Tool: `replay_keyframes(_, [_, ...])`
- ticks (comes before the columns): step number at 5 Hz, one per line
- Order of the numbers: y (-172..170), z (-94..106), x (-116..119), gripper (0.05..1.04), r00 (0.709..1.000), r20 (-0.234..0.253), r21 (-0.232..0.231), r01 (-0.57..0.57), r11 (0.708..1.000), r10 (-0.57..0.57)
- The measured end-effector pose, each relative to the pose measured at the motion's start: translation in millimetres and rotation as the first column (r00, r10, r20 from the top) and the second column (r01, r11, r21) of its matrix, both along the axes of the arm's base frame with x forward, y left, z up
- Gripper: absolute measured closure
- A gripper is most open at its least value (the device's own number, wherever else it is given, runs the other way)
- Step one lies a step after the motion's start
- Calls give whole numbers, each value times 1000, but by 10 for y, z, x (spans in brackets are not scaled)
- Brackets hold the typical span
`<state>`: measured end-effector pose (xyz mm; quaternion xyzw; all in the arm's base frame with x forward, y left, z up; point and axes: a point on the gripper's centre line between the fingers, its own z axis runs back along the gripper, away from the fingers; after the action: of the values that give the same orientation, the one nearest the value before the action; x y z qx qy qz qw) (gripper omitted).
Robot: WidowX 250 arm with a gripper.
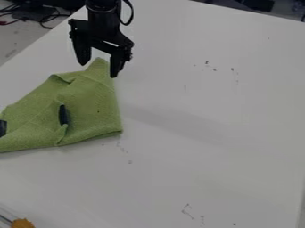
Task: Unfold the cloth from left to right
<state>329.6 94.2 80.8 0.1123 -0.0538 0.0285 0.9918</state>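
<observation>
Green cloth (92, 100) lies rumpled on the table (208, 133), the hand (97, 70) spread apart at its far corner.

Your arm (104, 13) is black all over, its stem thick and rounded, with a faint dull sheen on the edges; on its right side you have a thin black cable (131, 13) that bows outward in a smooth loop; below the stem your gripper (98, 70) is black too, built on a broad, angular crossbar (102, 38) with straight edges; small dark knobs (130, 46) stick out at its left and right ends; your two fingers (117, 66) are dark, long and solid, each narrowing to a blunt point.
</observation>
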Motion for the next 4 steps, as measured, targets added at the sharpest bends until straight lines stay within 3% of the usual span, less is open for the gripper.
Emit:
replay_keyframes(1, [-9, -108, -36, 84, 1000, -30, -8, -6, 1000, 6])
replay_keyframes(2, [124, -255, -288, 84, 993, -50, -29, -108, 994, 107])
replay_keyframes(4, [347, -406, -705, 84, 956, -27, -80, -293, 953, 292])
